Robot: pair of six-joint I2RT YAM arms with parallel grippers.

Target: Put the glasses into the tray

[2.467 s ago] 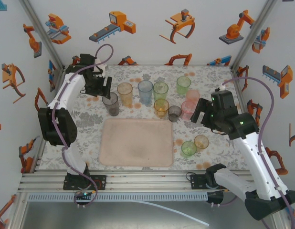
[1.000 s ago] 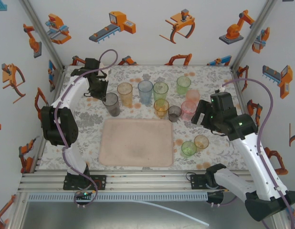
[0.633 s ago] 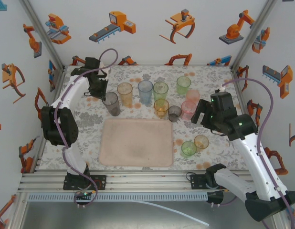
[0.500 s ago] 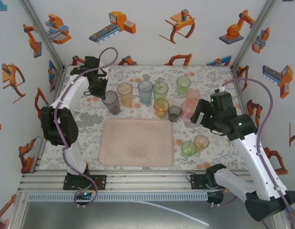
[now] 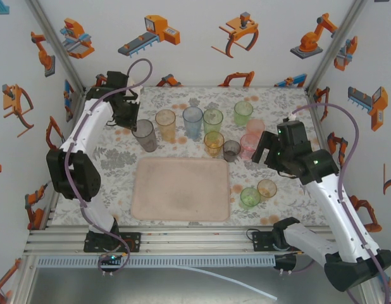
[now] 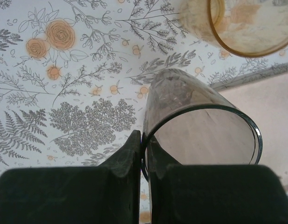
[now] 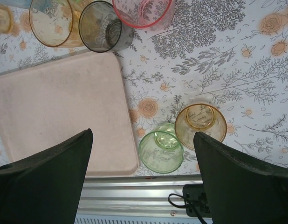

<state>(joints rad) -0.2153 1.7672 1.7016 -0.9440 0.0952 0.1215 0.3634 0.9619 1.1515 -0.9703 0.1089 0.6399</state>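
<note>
Pinching the rim of a tall grey tumbler [image 6: 200, 135]: left tool [image 6: 143, 143], clenched, one finger inside the wall and one outside. The tumbler is at the far left of the worktop [image 5: 113, 158], just behind the pink tray [image 5: 180, 189]. Right tool [image 7: 143, 135]: jaws spread wide, grasping nothing, above a short green tumbler [image 7: 161, 151] and a short orange tumbler [image 7: 200, 122] beside the tray's right edge. Other glasses [image 5: 193, 121]: standing on the worktop behind the tray.

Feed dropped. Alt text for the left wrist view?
The left jaws are shut on the near rim of a grey glass, floral tablecloth behind it. An orange glass is top right; the pink tray shows at right.
</note>
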